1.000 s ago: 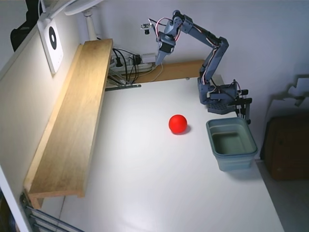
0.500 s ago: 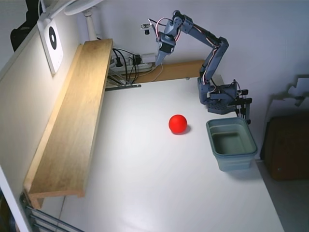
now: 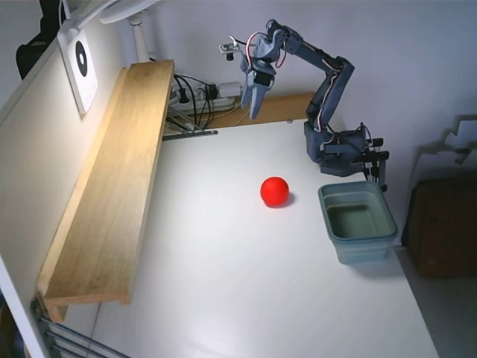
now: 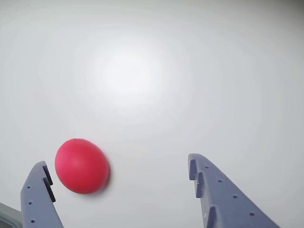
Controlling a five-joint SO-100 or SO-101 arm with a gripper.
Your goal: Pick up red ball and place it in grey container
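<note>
Red ball on table | beside grey container | fingers spread, empty, raised

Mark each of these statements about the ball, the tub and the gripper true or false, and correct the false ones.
1. The ball lies on the table, outside the tub. True.
2. The gripper is shut on the ball. False: its fingers are spread open in the wrist view and hold nothing.
3. The tub is empty. True.
4. In the fixed view the ball sits right of the tub. False: it sits left of it, with bare table between them.
5. The gripper touches the table. False: in the fixed view it hangs in the air, up near the far edge.
</note>
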